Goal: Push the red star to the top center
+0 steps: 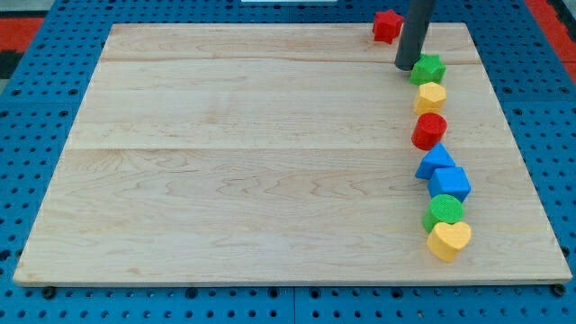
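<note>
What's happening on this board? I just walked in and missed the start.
A robot arm's rod is working at the board's top right. My tip sits just below and right of the red star, beside the green star. The star remains right of top center; the other blocks line the right side.

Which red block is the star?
The red star at the view's top edge, left of my tip. The other red block is rounded, down in the right-hand column.

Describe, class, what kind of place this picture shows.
Probably a robotics lab bench: a wooden board on a blue perforated base, coloured blocks like the red star, and my tip beside the green star.
</note>
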Controlling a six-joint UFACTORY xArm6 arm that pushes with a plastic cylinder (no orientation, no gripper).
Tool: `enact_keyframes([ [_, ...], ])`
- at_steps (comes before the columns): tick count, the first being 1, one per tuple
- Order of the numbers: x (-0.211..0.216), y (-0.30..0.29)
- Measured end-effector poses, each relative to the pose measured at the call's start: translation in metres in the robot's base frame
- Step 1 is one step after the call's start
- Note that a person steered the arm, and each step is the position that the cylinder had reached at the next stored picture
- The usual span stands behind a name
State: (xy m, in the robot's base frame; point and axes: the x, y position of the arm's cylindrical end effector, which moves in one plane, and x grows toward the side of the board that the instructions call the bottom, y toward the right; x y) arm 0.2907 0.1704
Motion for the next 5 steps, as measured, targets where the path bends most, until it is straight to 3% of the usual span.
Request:
enact_keyframes([
  [2, -0.031, -0.046],
  [5, -0.081, -0.054],
])
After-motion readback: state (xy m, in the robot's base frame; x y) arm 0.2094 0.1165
